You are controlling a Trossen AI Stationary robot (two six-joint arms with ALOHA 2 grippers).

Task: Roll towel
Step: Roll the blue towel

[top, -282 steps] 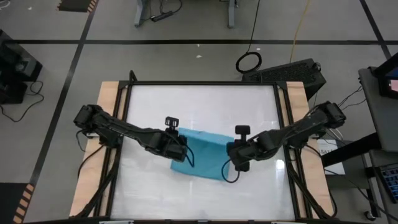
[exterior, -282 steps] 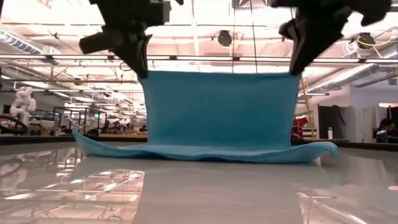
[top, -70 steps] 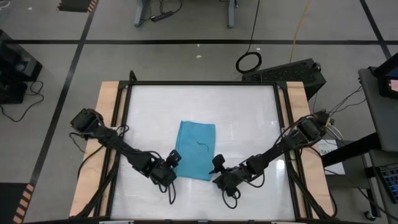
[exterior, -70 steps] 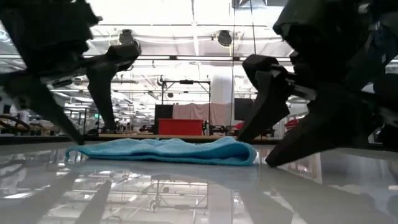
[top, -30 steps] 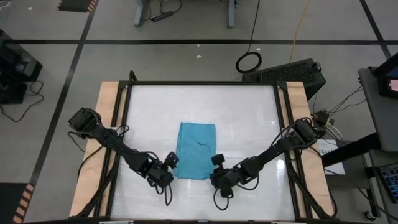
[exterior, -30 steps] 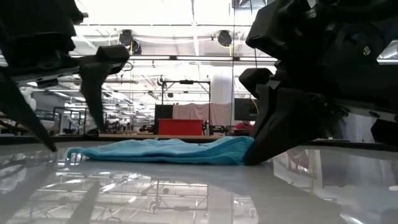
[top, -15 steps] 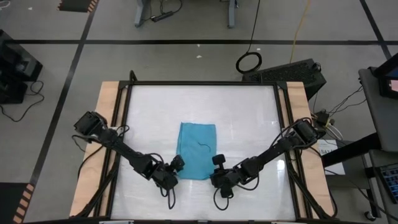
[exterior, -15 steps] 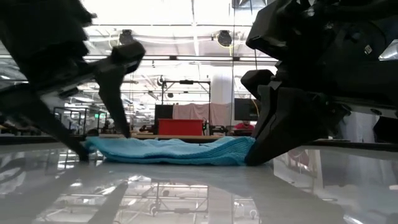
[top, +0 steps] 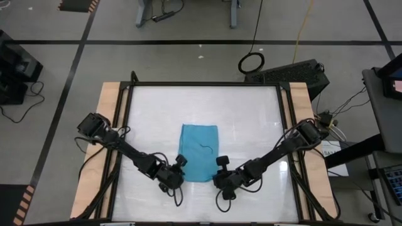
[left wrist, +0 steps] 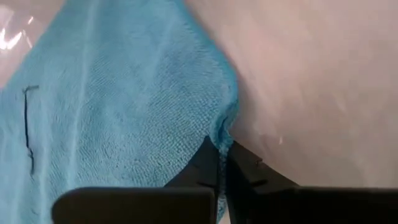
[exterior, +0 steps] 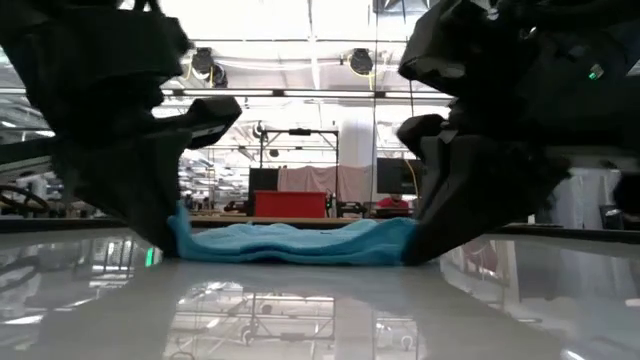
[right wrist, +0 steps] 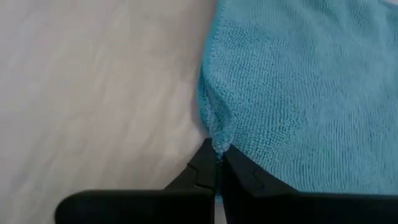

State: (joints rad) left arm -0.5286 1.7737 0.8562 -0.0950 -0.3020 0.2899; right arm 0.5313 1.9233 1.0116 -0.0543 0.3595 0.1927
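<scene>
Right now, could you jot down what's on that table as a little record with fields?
towel: teal towel, folded flat, lying mid-table
table: white table
left end effector: shut on the towel's near left corner
right end effector: shut on the towel's near right corner
rolling: not yet begun; the towel lies flat

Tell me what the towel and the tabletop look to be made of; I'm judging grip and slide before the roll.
The towel looks like soft microfibre or terry: fine nubby loops, matte, bunching where the right hand and the left hand pinch its near corners. The tabletop looks like a hard, glossy white sheet, perhaps acrylic or laminate: it mirrors the room's lights.
</scene>
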